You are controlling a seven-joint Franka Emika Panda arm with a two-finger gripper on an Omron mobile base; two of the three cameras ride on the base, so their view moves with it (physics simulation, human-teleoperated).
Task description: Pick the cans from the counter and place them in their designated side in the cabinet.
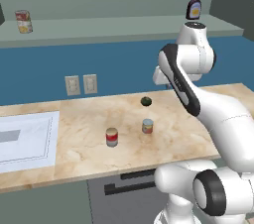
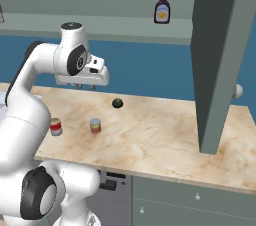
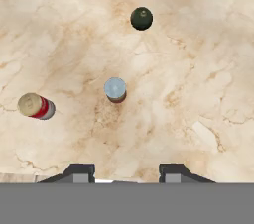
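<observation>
Two cans stand upright on the beige counter. The red-and-white can is the left one in the hand view. The shorter can, with a grey band, stands a little to its right, near the middle of the hand view. My gripper hangs well above the counter and points down. It is open, with its fingers apart and nothing between them. Above the counter runs the grey-green cabinet ledge.
A dark green round lump lies behind the cans. On the ledge, a yellow-and-red can stands left and a sauce bottle right. An open cabinet door hangs at right. A white panel covers the counter's left end.
</observation>
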